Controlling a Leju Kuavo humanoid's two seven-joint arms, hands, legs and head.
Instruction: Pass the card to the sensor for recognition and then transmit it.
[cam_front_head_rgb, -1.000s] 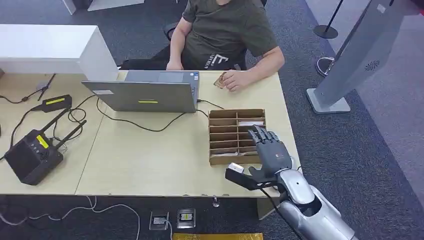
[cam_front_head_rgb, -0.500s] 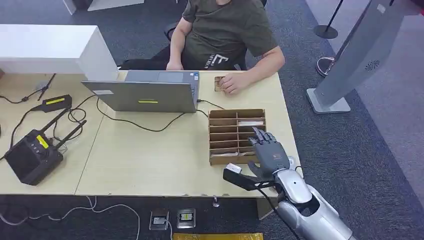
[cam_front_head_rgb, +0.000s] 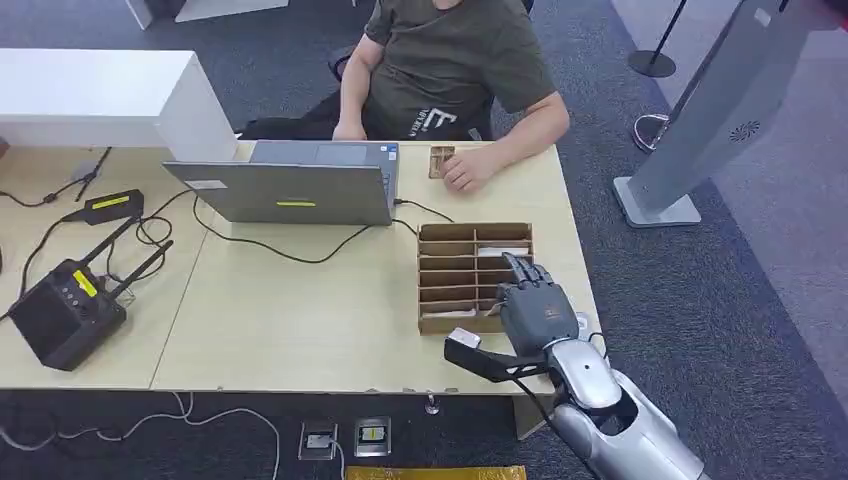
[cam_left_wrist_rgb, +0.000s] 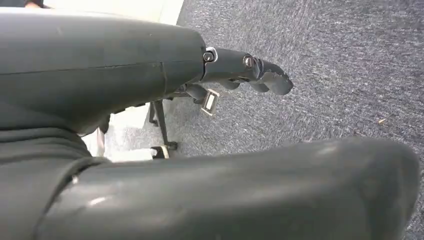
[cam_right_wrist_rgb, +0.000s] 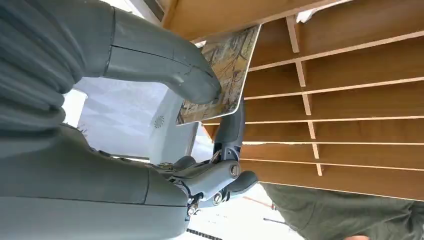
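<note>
Right robot hand (cam_front_head_rgb: 537, 310) pinches one card (cam_right_wrist_rgb: 220, 75) between thumb and finger, over the near end of the one slotted wooden rack (cam_front_head_rgb: 452, 270) by the worktop (cam_front_head_rgb: 300, 310) right edge. Left robot hand (cam_left_wrist_rgb: 240, 70) hangs over carpet, fingers curled, holding nothing. One person's hand (cam_front_head_rgb: 466, 168) rests on a second card (cam_front_head_rgb: 439, 160) at the far edge; bare worktop left of the rack.

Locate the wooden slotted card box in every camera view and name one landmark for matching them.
Head view: the wooden card box sits on the desk's right side, under the right hand.
Left wrist view: not in it.
Right wrist view: its dividers run across the frame, beyond the card the hand pinches.
Shared landmark: the right hand.
</note>
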